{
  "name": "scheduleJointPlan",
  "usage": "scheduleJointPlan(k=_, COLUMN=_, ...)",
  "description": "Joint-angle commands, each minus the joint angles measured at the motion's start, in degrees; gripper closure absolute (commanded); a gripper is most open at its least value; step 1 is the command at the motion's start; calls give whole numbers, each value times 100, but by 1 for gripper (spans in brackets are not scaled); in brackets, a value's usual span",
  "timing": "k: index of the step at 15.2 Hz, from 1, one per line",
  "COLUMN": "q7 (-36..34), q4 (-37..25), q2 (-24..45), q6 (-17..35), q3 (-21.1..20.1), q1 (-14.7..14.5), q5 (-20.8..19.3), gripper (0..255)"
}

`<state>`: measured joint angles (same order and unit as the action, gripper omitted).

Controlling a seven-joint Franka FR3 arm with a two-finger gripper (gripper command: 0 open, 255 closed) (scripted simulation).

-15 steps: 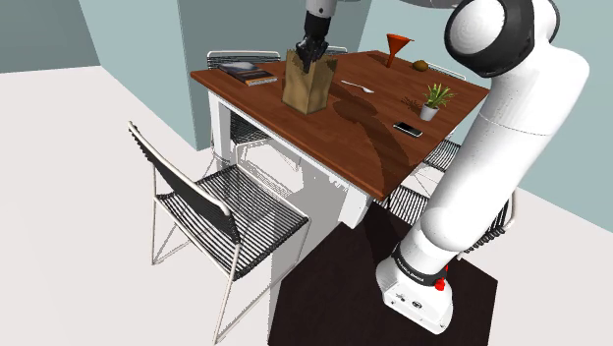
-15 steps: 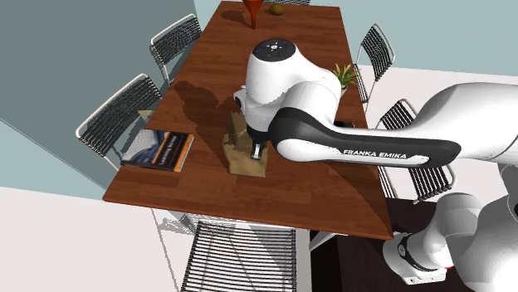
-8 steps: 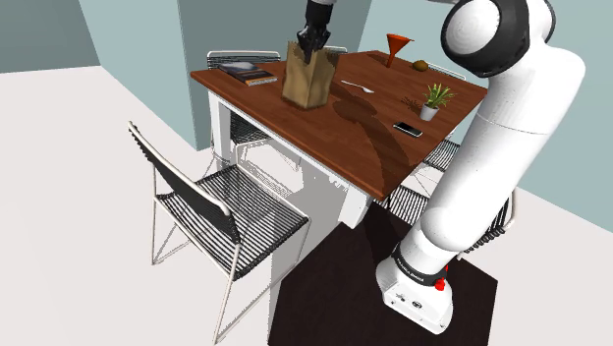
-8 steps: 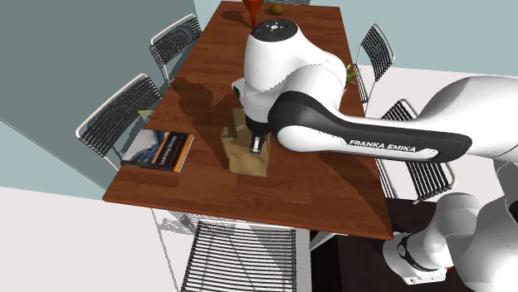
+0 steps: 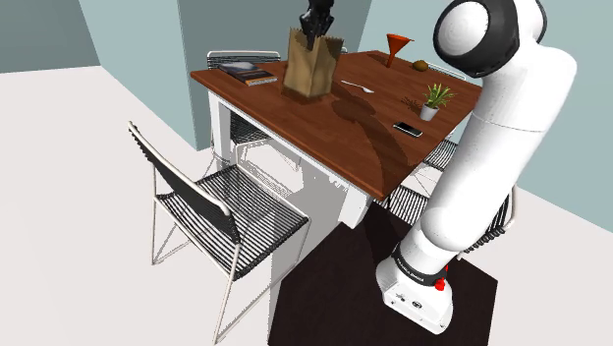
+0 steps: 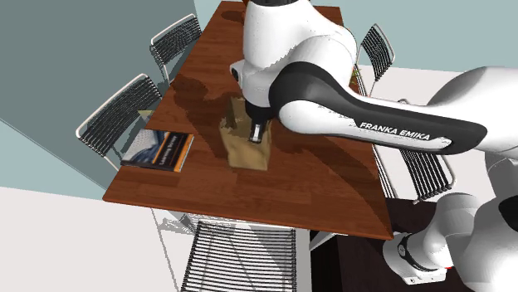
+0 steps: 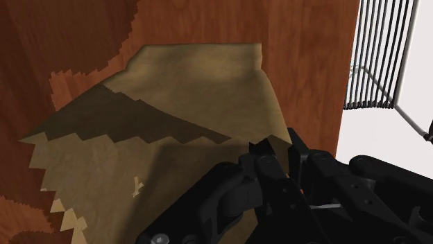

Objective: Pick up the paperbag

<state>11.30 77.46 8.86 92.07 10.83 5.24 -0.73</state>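
The big white arm [image 5: 511,147] stands beside the desk [image 5: 368,162] and reaches out over it. The desk is brown, and a black wire chair [image 5: 211,201] sits at its near side.

The paper bag [image 5: 309,67] is brown and stands up straight over the desk, near the end where the book [image 5: 246,71] lies. It looks like it hangs a little way off the desk. The gripper [image 5: 315,28] is over the desk too, right at the top of the bag. Its two black fingers pinch the bag's top edge between them. The wrist view shows the zigzag edge caught in the gripper [image 7: 274,149].

The step now is lifting. To do it well, I think the gripper should keep its pinch tight and go straight up, slowly. The edge is thin, so it could slip out or tear. The bag should not swing over the desk.

One second ago the bag was lower, down on the desk, and the gripper was lower too. Now both are higher. The book, the orange funnel [image 5: 397,45], the small plant [image 5: 435,96] and the phone [image 5: 407,129] lie on the desk just as before.
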Motion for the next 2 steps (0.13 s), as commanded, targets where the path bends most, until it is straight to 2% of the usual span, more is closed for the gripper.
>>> scheduleJointPlan(k=1, q7=6, q4=-122, q2=31, q6=-83, q3=2, q1=5, q5=6, gripper=255)
scheduleJointPlan(k=2, q7=6, q4=-124, q2=32, q6=-83, q3=2, q1=5, q5=6, gripper=255)
